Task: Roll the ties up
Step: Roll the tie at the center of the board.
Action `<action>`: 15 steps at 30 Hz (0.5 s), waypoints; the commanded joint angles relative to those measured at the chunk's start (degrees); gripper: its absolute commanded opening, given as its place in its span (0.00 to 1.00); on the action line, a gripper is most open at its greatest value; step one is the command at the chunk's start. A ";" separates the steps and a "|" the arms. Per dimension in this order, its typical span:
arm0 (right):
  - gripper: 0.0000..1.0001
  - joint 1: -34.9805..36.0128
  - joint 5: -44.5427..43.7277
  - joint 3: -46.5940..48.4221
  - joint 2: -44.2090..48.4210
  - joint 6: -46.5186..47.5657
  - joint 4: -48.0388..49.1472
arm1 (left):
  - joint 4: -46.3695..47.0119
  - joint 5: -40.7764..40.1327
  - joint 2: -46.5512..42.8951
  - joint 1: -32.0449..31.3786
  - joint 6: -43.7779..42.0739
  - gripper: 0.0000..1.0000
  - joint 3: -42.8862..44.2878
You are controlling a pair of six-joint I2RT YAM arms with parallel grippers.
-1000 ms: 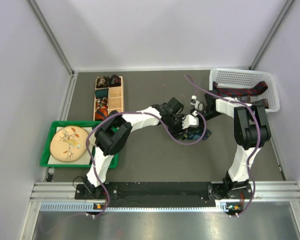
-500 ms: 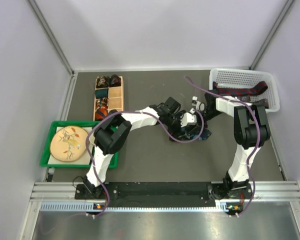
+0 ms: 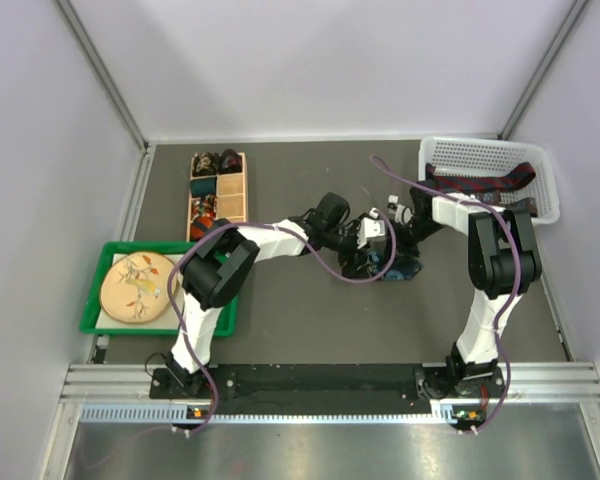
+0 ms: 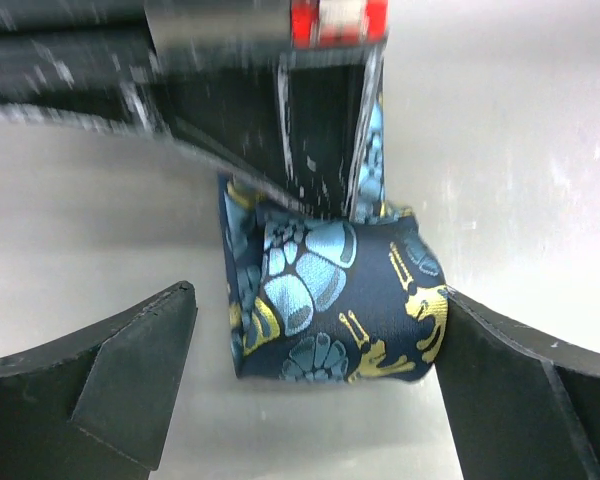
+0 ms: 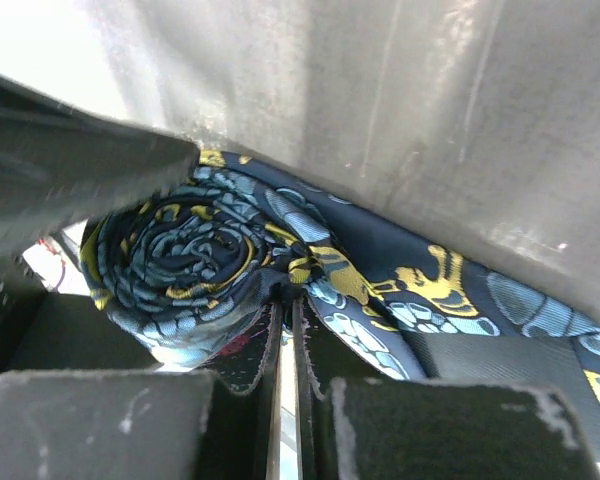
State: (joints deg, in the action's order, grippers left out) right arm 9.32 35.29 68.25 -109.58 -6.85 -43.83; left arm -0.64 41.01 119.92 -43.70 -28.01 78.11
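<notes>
Coiled tie (image 4: pixel 330 300) on the bench (image 4: pixel 540 150) sits squarely between the wide-open left end effector's (image 4: pixel 315 345) jaws, while the opposing right end effector (image 5: pixel 288 322) pinches its edge.

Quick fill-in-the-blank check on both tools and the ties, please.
The left tool stands ___, a finger each side of the rolled floral tie. The right tool is ___ on that tie's fabric. An unrolled dark red tie lies in the white ___.
Answers: open; shut; basket.
</notes>
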 commanded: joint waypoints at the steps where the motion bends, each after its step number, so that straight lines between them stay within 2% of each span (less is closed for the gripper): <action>1: 0.00 0.26 -7.16 -0.05 -1.51 0.00 6.65 | 8.99 3.63 1.89 -0.59 2.43 0.98 0.82; 9: 0.00 0.35 -6.38 -0.40 -1.78 -0.09 7.10 | 5.92 2.24 4.89 -1.03 1.90 0.77 3.63; 12: 0.00 0.61 -4.44 0.04 -1.95 0.08 6.75 | 1.89 -1.09 5.94 -1.65 1.73 0.62 6.17; 13: 0.00 0.70 -4.09 0.30 -1.69 0.26 6.31 | 0.92 -1.98 5.94 -1.74 1.21 0.52 6.70; 15: 0.00 0.61 -2.68 0.92 -1.17 0.52 4.82 | -4.44 -2.69 5.33 -1.74 0.07 0.42 6.54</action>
State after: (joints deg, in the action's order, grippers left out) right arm 9.34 33.58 68.25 -109.73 -7.51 -41.76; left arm 1.08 41.06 124.68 -45.08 -26.48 82.06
